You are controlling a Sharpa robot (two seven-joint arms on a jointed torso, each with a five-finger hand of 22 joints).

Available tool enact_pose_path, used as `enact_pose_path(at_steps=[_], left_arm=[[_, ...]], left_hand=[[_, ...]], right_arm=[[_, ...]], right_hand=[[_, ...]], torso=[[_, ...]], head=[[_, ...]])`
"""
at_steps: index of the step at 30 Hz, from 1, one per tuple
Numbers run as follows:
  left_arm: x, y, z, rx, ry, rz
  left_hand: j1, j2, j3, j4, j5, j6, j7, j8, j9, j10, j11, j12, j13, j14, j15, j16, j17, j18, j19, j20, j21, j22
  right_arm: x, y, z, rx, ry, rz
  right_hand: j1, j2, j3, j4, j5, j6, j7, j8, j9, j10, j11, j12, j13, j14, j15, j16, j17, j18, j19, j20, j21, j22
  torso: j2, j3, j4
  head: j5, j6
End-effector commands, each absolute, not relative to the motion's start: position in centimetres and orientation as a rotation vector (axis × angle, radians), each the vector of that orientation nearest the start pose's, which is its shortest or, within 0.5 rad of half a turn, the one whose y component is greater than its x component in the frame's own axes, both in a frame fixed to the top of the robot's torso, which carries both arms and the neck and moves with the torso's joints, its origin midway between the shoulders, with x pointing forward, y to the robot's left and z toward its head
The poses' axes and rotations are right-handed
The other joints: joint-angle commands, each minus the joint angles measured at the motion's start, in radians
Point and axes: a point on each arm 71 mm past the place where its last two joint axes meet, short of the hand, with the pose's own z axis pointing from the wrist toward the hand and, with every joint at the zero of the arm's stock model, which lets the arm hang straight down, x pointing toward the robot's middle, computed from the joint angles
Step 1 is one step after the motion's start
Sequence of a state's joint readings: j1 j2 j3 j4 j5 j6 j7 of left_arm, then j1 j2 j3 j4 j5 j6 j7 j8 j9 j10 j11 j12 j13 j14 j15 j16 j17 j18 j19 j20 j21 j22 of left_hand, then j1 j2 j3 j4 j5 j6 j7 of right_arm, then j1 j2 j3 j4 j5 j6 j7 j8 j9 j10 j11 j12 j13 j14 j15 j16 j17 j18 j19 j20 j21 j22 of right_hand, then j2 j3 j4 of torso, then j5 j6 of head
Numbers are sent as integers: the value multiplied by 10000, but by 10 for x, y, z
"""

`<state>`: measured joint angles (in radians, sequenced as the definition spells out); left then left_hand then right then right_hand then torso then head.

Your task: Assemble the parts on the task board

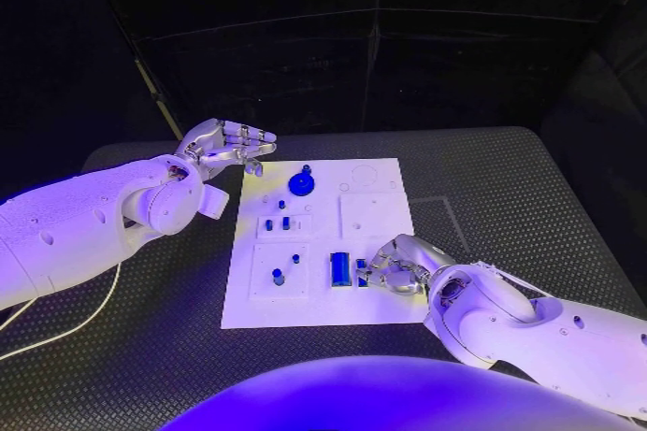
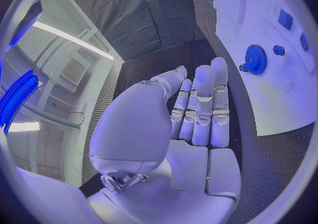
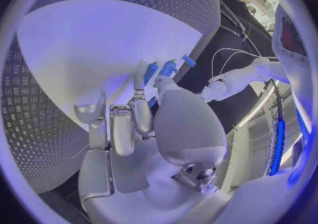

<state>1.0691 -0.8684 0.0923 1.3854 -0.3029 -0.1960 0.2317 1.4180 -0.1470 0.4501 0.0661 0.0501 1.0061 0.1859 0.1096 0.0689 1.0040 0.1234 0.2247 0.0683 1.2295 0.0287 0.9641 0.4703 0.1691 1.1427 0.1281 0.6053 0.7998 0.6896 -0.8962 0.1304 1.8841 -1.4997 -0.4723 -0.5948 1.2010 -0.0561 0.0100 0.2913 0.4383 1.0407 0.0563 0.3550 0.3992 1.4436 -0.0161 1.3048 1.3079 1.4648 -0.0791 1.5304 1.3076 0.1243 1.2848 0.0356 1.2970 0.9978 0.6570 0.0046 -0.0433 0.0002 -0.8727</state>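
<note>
Right hand (image 1: 394,265) nearest the head camera, at the near right part of the task board (image 1: 378,305). Its fingers curl down beside a small blue part (image 1: 362,279); the right wrist view shows fingertips (image 3: 150,71) close against blue pieces, but whether one is pinched cannot be told. A larger blue block (image 1: 340,268) stands on the board just beside that hand. Task board lies mid-counter (image 1: 539,188), white. Blue gear (image 1: 302,182) sits at the board's far left portion; small blue pegs (image 1: 278,224) stand in the left column nearer the robot. Left hand (image 1: 226,143) is off the board's far left corner, above the counter, fingers extended, nothing visible in them. Left wrist view shows the gear (image 2: 255,57) well apart from that hand's fingers (image 2: 202,104).
</note>
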Motion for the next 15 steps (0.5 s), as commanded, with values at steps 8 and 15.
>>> enact_pose_path(at_steps=[8, 15], left_arm=[[501, 258, -211, -9848, 15915, -13607], [501, 258, -211, -9850, 15920, -13602]], left_hand=[[-39, 74, -12, -19, 7, 56, -21, 51, -4, -41, -21, 28, -2, -71, 13, 45, -9, 137, 14, 8, -66, -9], [-39, 74, -12, -19, 7, 56, -21, 51, -4, -41, -21, 28, -2, -71, 13, 45, -9, 137, 14, 8, -66, -9]], right_arm=[[337, -156, -291, 3551, 19591, 6214], [338, -158, -291, 3548, 19571, 6163]], right_hand=[[-377, -50, -511, 8, -560, 32, 43, -89, 72, 54, 19, 4, 174, 879, 29, -5, 1695, -165, 34, 12, -9, -18], [-420, 5, -805, -28, -1017, 29, 36, -111, 124, 49, 15, -4, 173, 877, 26, -11, 1684, -161, 23, 10, -23, -31]], torso=[[-3, 2, 2], [-3, 0, 5]], head=[[17, 1], [10, 1]])
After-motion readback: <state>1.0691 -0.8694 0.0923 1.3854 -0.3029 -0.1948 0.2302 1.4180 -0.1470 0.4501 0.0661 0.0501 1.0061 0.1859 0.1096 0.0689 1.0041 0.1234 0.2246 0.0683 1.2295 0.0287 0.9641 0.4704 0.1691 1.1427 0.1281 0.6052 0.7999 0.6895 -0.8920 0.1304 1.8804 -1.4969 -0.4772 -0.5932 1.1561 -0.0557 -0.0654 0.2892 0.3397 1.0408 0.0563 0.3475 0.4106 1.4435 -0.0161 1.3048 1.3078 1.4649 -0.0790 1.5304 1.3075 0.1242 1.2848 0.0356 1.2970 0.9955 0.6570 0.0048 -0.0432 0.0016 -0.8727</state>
